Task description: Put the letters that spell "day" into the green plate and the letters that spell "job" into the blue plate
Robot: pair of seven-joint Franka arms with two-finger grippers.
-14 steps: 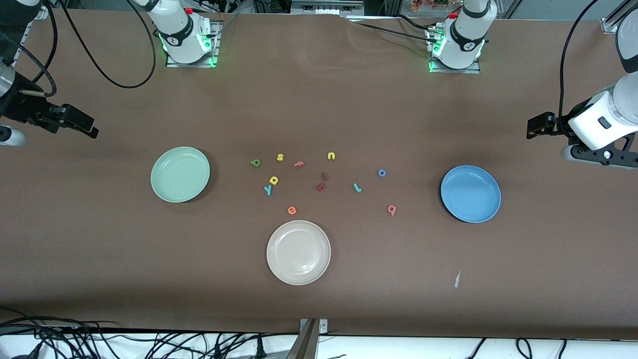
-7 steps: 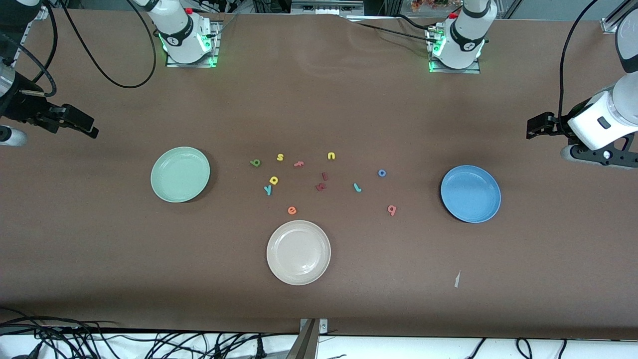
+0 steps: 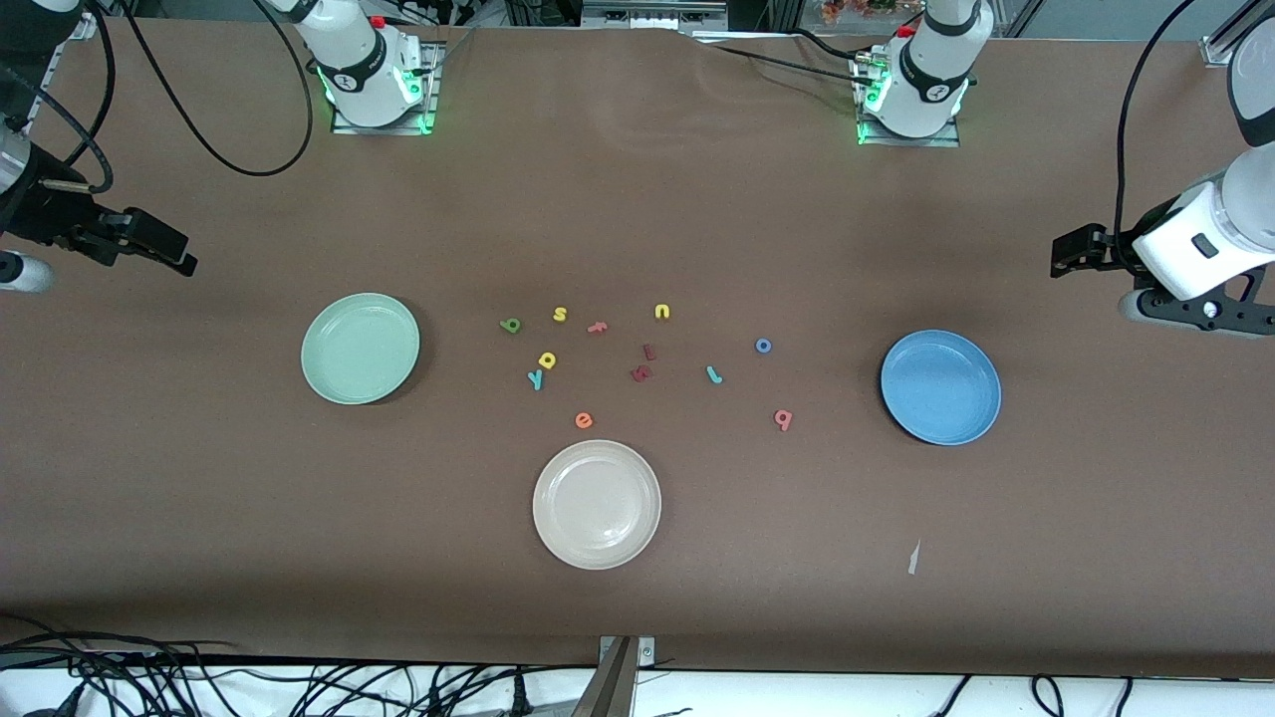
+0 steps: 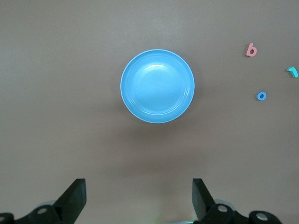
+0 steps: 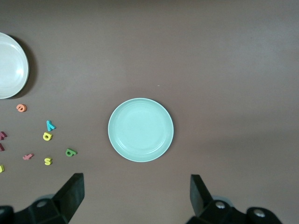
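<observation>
The green plate (image 3: 360,349) (image 5: 140,129) lies toward the right arm's end and holds nothing. The blue plate (image 3: 940,387) (image 4: 157,86) lies toward the left arm's end, also bare. Between them on the table lie the yellow "d" (image 3: 547,359), green "a" (image 3: 511,325) and teal "y" (image 3: 536,378), plus the teal "j" (image 3: 713,374), blue "o" (image 3: 763,346) and pink "b" (image 3: 783,419). My right gripper (image 3: 164,247) (image 5: 135,183) hangs open over bare table at its end. My left gripper (image 3: 1071,254) (image 4: 138,185) hangs open at the other end.
A cream-white plate (image 3: 597,504) sits nearer the front camera than the letters. Among the letters are a yellow "s" (image 3: 560,315), a yellow "u" (image 3: 662,312), an orange "e" (image 3: 584,420) and two dark red letters (image 3: 641,373). A scrap of paper (image 3: 912,558) lies near the front edge.
</observation>
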